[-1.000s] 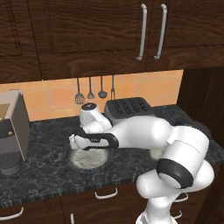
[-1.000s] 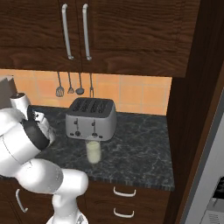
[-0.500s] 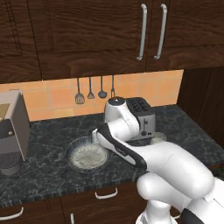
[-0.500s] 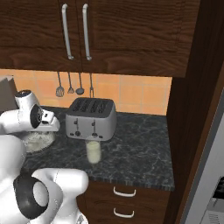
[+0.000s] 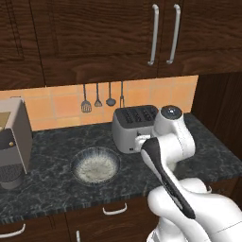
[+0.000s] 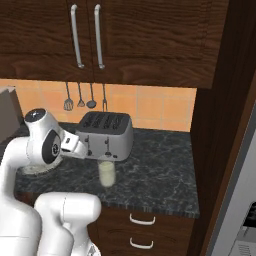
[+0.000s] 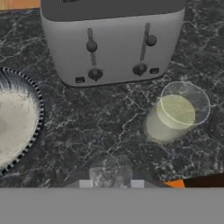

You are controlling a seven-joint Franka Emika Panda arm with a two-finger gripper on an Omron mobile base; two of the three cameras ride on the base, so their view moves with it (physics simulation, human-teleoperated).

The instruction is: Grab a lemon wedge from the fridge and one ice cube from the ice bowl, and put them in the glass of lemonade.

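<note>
Gripper (image 7: 111, 180) pinching ice cube (image 7: 110, 176), short of glass (image 7: 176, 113) on table (image 7: 109, 127) by toaster (image 7: 113, 39). Risk: tiny cube slips, or drop misses glass rim.

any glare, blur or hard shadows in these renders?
Left base view: flat even light, faint shading around the ice bowl. Right base view: soft, slightly blurry, the glass of lemonade pale against the counter. Hand view: sharpest, no glare on the toaster, glass rim clear.
</note>
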